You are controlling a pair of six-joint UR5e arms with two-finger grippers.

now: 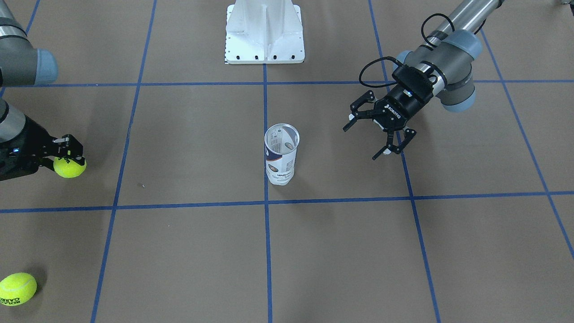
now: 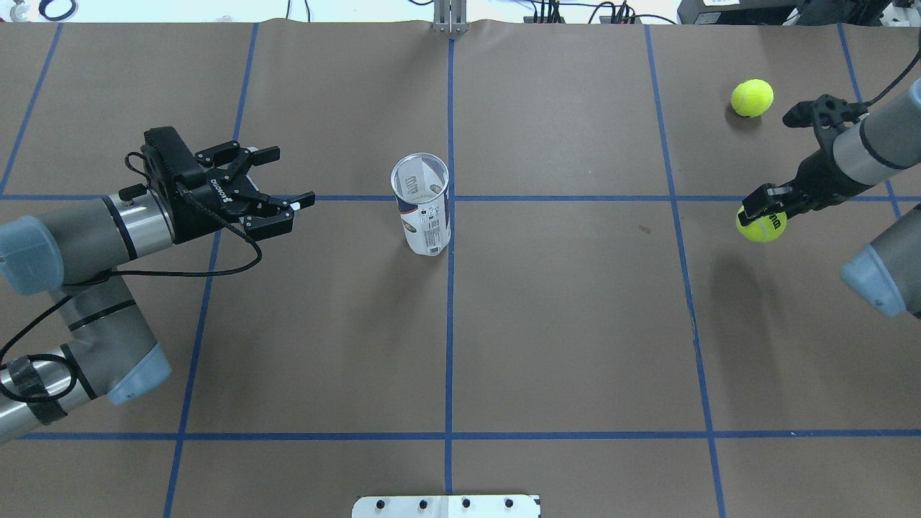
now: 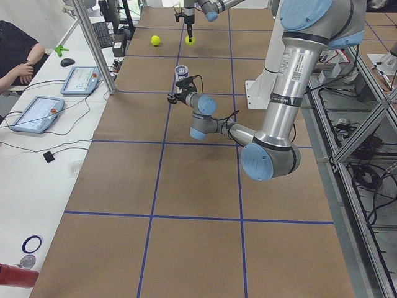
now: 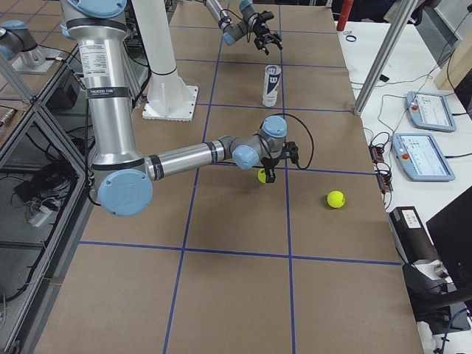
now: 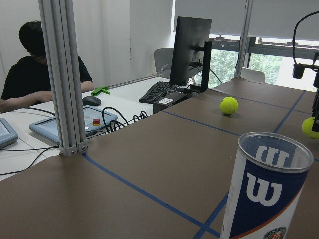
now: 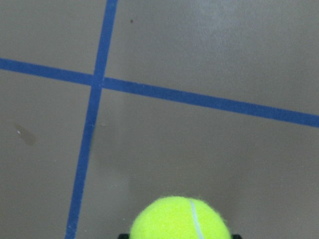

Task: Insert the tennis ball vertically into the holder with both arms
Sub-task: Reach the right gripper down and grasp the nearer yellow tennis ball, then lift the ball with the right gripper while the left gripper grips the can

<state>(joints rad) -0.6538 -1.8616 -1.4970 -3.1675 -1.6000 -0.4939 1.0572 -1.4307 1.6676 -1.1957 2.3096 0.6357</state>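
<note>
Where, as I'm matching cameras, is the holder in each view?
Exterior front-facing: holder at centre.
Overhead exterior: holder just left of centre.
Exterior left: holder small, upper middle.
Exterior right: holder upper middle, right of centre.
Left wrist-mounted: holder large, bottom right.
Right wrist-mounted: not in it.
Shared landmark: the central blue tape line beside it.

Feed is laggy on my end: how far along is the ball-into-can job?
Done: the holder stands upright and open, no ball visible inside. In hand: the right gripper is shut on a tennis ball off to the side; the left gripper hangs open near the holder, apart from it. Left: carry the ball over and drop it in. A second ball lies loose.
</note>
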